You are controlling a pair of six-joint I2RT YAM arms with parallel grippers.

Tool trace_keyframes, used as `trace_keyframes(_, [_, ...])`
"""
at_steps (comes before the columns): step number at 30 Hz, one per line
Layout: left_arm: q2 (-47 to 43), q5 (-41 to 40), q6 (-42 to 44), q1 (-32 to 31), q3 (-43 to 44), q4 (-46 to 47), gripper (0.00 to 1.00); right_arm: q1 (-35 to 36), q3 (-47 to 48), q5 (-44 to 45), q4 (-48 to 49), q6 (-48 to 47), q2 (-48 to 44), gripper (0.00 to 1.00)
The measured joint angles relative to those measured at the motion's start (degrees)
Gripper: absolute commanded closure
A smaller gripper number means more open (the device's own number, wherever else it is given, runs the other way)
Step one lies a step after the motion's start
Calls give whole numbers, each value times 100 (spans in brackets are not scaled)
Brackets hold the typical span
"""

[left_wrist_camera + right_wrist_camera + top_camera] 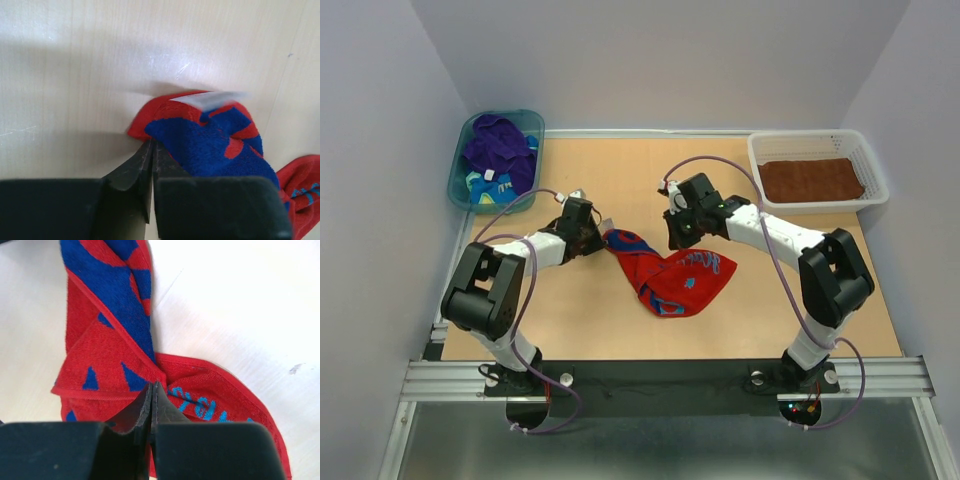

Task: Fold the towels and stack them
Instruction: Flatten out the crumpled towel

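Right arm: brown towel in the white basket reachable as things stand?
Probably yes: the brown towel lies uncovered in the white basket on that arm's side, nothing between. But the right gripper is shut and empty above the red towel, so it must open first.

Light wood tabletop (620, 170), faintly scuffed in the wrist views; teal plastic tub (460, 170) at its far-left corner, white mesh basket (817, 136) at its far-right corner, aluminium rail (670, 378) along near edge, pale walls around.
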Motion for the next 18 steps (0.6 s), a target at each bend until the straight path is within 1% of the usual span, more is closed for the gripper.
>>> trace_keyframes(1, [-79,-4,-59,0,-57,52,56,-2,2,4,2,-2,-72,86])
trace_keyframes(2, [-192,-4,-146,0,-142,114,42,-2,4,2,7,-2,-125,80])
trace_keyframes(3, [-337,-11,-225,0,-234,164,36,-2,7,0,7,-33,-144,63])
trace_keyframes(4, [-422,2,-210,0,-280,197,32,0,7,-17,13,-24,-162,57])
trace_keyframes(5, [-525,-2,-306,0,-341,271,29,0,7,-26,15,-17,-162,54])
trace_keyframes(6, [-577,0,-352,0,-361,343,26,0,7,-46,11,-61,-160,51])
trace_keyframes(7, [-592,17,-380,0,-361,420,26,0,7,-66,4,-72,-157,48])
trace_keyframes(11, [-542,39,-452,0,-361,568,26,0,9,-221,13,-269,-109,42])
trace_keyframes(18, [-485,105,-492,0,-411,625,25,0,22,-560,46,-1016,518,41])
